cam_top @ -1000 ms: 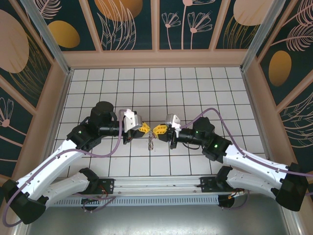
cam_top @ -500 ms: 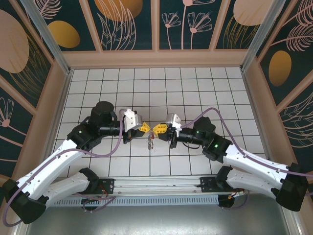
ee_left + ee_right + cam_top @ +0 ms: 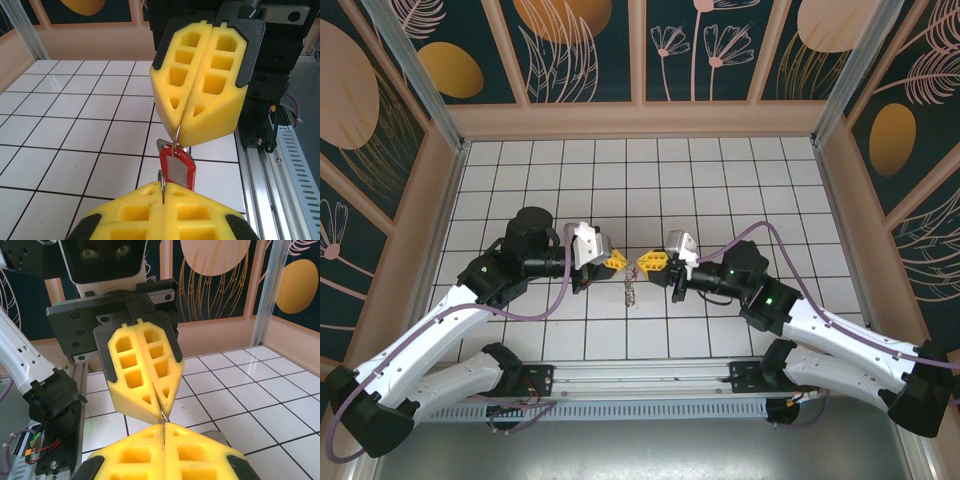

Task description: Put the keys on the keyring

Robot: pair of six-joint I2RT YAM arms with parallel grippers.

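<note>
Keys (image 3: 177, 168) hanging from closed right pincer (image 3: 187, 121)

Matt foam fingers (image 3: 200, 90); glossy plastic tag (image 3: 177, 169) on metal key (image 3: 163, 146).

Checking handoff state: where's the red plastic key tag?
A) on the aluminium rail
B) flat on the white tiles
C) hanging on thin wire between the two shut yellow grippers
C: in the left wrist view the red plastic key tag hangs from thin metal wire between the shut left gripper and the shut right gripper, whose tips are a small gap apart.
</note>
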